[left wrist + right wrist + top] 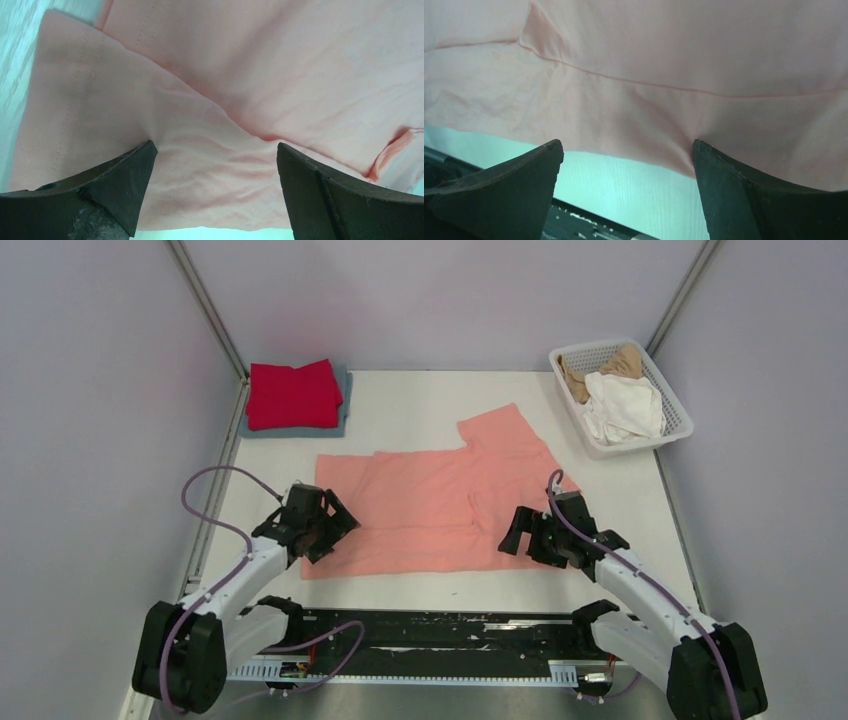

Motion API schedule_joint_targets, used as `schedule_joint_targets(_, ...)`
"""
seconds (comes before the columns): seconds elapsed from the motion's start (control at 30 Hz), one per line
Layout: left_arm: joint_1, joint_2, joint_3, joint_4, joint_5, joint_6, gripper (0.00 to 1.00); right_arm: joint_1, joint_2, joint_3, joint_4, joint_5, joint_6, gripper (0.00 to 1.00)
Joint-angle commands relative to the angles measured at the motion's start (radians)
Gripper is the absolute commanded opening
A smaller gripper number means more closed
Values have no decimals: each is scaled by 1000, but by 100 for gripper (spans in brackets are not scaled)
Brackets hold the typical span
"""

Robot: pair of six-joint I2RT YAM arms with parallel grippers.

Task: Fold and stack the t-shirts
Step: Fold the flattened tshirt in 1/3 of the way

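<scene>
The salmon-pink t-shirt (430,505) lies spread flat in the middle of the desk (420,400), one sleeve jutting toward the far right and its near side looking turned inward, so its folding is at most just begun. At the far left corner a bright red t-shirt (293,393) sits folded on top of a folded grey-blue t-shirt (300,432); those two appear finished and form the stack. At the far right, the white lattice basket (640,447) holds a crumpled white t-shirt (625,408) and a tan t-shirt (620,362), neither yet folded.

The left end effector (335,530) sits low over the pink shirt's near left part, its jaws spread wide with only creased cloth lying between them and nothing gripped. The right end effector (515,532) hovers at the shirt's near right hem, likewise wide apart and empty, with bare desk showing just below the cloth edge.

By my reading, two shirts are done, one is in hand and two wait: roughly the midpoint.
</scene>
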Motion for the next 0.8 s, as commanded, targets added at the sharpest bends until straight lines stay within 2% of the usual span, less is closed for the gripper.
schedule_joint_targets(0.0, -26, -143, -72, -221, -21, -119, 100, 31, -93, -21, -137, -85, 90, 100)
schedule_joint_targets(0.2, -32, -280, -112, -319, -47, -167, 100, 91, -84, -10, -257, 8, 173, 100)
schedule_joint_targets(0.4, -32, -296, -105, -384, -74, -159, 100, 194, -131, 51, -362, 146, 242, 100)
schedule_joint_targets(0.57, -33, -301, -74, -392, -127, -135, 100, 252, -150, -12, -380, 130, 310, 100)
schedule_joint_targets(0.77, -32, -292, 25, -364, -166, -73, 100, 416, -114, 3, -366, 145, 374, 100)
